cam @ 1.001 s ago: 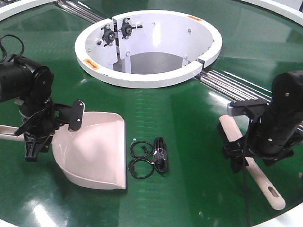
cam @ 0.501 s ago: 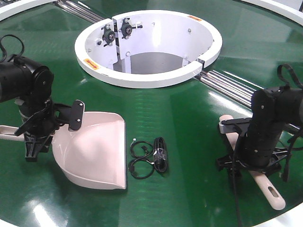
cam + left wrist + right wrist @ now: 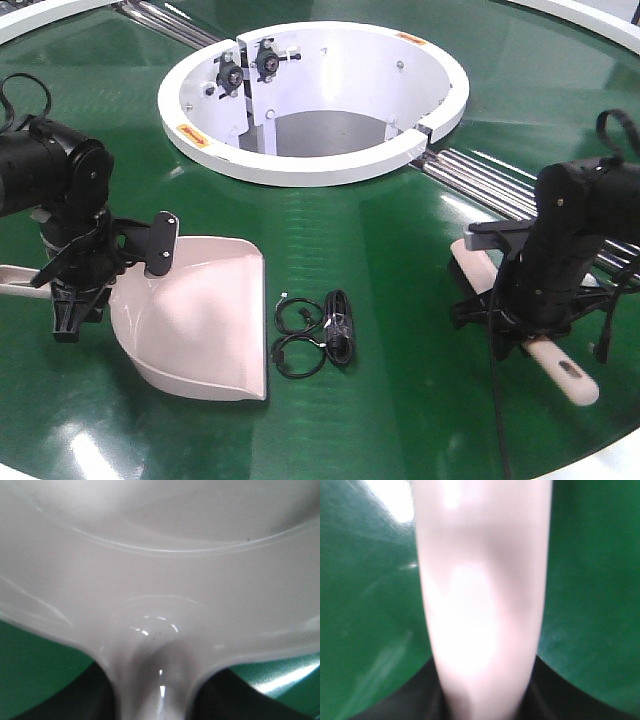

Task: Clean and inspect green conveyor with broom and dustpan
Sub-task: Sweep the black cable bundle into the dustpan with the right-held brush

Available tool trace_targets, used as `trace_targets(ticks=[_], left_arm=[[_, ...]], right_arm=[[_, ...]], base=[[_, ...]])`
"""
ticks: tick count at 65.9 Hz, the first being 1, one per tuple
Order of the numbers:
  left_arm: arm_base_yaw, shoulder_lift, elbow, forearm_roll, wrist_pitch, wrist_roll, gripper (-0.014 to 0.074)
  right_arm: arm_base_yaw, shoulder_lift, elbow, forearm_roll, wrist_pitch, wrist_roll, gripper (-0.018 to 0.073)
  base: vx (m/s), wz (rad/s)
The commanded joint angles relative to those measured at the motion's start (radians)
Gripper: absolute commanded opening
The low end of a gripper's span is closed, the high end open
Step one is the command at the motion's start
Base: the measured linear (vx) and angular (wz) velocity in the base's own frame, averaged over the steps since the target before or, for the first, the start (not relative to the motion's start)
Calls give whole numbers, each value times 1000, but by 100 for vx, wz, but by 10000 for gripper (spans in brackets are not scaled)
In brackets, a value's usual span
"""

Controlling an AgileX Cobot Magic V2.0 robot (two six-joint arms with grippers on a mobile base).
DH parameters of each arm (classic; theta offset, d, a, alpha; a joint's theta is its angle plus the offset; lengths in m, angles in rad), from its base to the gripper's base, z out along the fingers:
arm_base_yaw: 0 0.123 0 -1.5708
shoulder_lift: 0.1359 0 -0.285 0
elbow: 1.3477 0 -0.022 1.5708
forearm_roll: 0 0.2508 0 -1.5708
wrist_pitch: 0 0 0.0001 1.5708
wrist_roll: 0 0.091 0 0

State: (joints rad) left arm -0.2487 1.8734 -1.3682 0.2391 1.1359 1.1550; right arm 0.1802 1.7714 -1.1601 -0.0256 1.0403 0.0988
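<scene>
Left tool (image 3: 72, 303) clamping one dustpan (image 3: 200, 330), right tool (image 3: 515, 325) clamping one broom (image 3: 565, 370), one cable (image 3: 318, 335)

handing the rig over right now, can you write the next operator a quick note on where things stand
The left gripper is shut on the handle of the dustpan, which lies on the green conveyor with its open lip facing the black cable.
The right gripper is shut on the broom, partway along it. Whether the bristles touch the conveyor cannot be told.
Done: both tools are in hand.
Left: the coiled cable lies loose on the conveyor between the two tools, outside the pan. Sweeping it in is probably next, then checking the rest of the surface.
</scene>
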Motion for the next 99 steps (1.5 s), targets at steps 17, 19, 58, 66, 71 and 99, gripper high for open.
trace_targets(ticks=[17,19,58,66,71,99], left_arm=[[-5,-48,-33,-1,2,-10,-6],[-5,-48,-33,-1,2,-10,-6],[-5,-48,-33,-1,2,-10,-6],[-5,-48,-33,-1,2,-10,-6],[-5,-48,-33,-1,2,-10,-6],[-5,-48,-33,-1,2,-10,-6]], right_arm=[[158,-130,-34,3,75,143,-4],[178,-130,-34,4,69,170,-4],[384,44,-90,195,-27,301,-4],[418,109,-193,289,28,247,-4],[442,158,-265,332,57,227,-4],[534,376,-774,447,192,140,-4]], base=[[0,0],[0,0],[0,0],[0,0],[0,0],[0,0]])
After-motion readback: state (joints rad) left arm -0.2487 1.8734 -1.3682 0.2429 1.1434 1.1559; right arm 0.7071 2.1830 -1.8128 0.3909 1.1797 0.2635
